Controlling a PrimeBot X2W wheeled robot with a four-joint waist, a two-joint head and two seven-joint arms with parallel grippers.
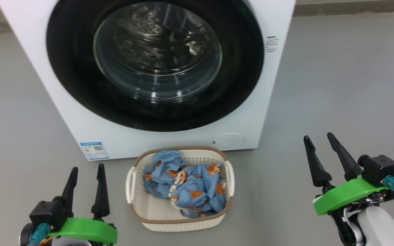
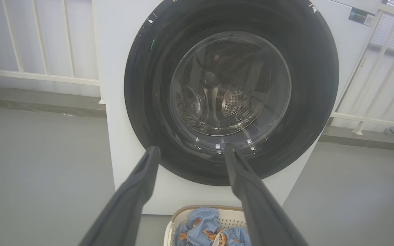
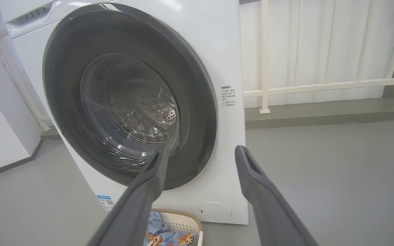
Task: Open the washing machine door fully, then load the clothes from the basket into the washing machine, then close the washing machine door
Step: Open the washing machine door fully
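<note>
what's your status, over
Left gripper and right gripper open, empty, flanking basket. Door shut. Clothes in basket, close before the washer.

We see a white washing machine (image 1: 63, 102), its door (image 1: 77, 89) rimmed glossy black, light-blue clothes (image 1: 190, 186) with orange-brown cartoon figures, and a cream basket (image 1: 169, 222) with a brown rim.

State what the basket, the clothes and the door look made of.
Basket: likely moulded plastic, matte cream, with punched holes in the walls and a brown woven-look rim. Clothes: soft woven or knit fabric, matte, crumpled in folds. Door: glossy black rim, probably plastic, round a clear dome that reflects light, seemingly glass.
</note>
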